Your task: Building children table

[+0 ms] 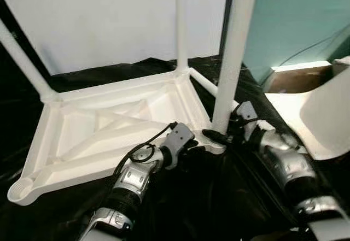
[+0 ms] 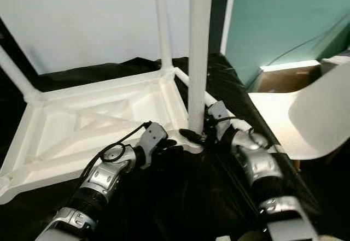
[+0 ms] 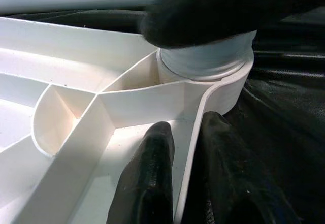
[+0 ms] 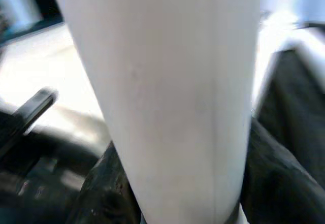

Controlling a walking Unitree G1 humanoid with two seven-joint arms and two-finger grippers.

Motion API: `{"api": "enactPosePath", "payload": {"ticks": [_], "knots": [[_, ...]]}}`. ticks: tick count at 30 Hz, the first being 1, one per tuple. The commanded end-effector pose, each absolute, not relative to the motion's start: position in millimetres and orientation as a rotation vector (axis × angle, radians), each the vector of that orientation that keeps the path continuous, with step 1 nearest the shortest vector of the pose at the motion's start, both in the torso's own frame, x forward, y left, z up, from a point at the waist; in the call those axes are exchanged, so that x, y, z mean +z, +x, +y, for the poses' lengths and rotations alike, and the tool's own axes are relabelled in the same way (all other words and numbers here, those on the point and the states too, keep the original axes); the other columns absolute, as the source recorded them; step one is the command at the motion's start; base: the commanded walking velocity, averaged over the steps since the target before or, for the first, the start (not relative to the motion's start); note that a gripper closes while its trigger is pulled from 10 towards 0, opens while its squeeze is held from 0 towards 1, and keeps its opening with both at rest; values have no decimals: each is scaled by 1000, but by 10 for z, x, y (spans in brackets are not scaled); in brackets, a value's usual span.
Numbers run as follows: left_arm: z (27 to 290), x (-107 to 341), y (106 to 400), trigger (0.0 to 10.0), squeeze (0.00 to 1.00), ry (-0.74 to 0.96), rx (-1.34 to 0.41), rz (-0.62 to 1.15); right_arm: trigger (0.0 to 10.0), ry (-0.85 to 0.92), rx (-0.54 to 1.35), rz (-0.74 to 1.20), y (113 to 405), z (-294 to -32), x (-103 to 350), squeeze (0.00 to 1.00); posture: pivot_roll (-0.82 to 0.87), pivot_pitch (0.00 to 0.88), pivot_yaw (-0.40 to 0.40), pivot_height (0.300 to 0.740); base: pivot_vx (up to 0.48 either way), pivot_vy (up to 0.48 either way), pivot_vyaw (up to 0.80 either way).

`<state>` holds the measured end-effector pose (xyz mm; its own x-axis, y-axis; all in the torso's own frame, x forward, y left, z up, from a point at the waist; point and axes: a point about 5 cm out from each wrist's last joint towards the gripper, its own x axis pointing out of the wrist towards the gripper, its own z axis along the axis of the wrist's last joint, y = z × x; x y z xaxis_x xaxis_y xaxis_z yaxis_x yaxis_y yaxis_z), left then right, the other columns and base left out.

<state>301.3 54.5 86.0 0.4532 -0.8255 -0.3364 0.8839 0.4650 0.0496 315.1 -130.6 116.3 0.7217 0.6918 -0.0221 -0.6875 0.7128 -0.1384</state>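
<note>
With three legs standing on the upturned white plastic ribbed tabletop (image 1: 109, 137), the left end effector (image 3: 185, 178) pinches its rim while the right end effector (image 1: 221, 137) clasps the white plastic tube leg (image 1: 232, 55) at the near corner socket, leaving one socket empty.

Black plastic sheet (image 1: 219, 197) over the work table, pale wall (image 1: 109, 22) behind, teal wall (image 1: 295, 17) to the right

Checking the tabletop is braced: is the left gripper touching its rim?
Touching: in the left wrist view its fingers straddle the tabletop rim.
</note>
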Motion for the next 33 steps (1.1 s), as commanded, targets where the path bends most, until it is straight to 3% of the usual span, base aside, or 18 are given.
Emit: {"api": "enactPosePath", "payload": {"ticks": [1,4,13,15,16,17,22,23,26,33], "knots": [[529,458,2834,10000,0,205,-1033,477,0,-138,801,-22,3113,-1083,1112,0,86,0,18,740,0,0,0],[506,461,2834,10000,0,205,-1039,475,0,-21,555,-70,3075,-1023,1081,0,82,0,19,740,0,0,0],[493,449,2813,10000,0,205,-1048,479,0,10,482,-84,3065,-1035,1080,0,74,0,23,740,0,0,0],[488,452,2817,10000,0,204,-1048,478,7843,-9,503,-87,3041,-1005,1091,0,75,0,22,740,0,0,0],[487,454,2819,10000,0,203,-1047,478,7843,-12,503,-89,3036,-1001,1095,0,75,0,22,740,0,0,0],[485,456,2821,10000,0,202,-1047,477,10000,-8,540,-87,3025,-976,1104,1000,76,0,21,740,0,0,0],[480,453,2820,10000,0,201,-1046,478,10000,-37,711,-54,2986,-932,1093,1000,73,0,23,740,0,0,0],[478,452,2819,10000,0,201,-1046,478,10000,-49,742,-46,2988,-949,1091,0,72,0,23,740,0,0,0],[467,445,2810,10000,0,203,-1051,481,10000,-121,902,-11,3050,-1142,1122,0,67,0,24,740,0,0,0],[472,441,2799,10000,0,210,-1060,483,10000,-259,1029,68,3154,-1351,1127,0,63,0,27,740,0,0,0]]}}
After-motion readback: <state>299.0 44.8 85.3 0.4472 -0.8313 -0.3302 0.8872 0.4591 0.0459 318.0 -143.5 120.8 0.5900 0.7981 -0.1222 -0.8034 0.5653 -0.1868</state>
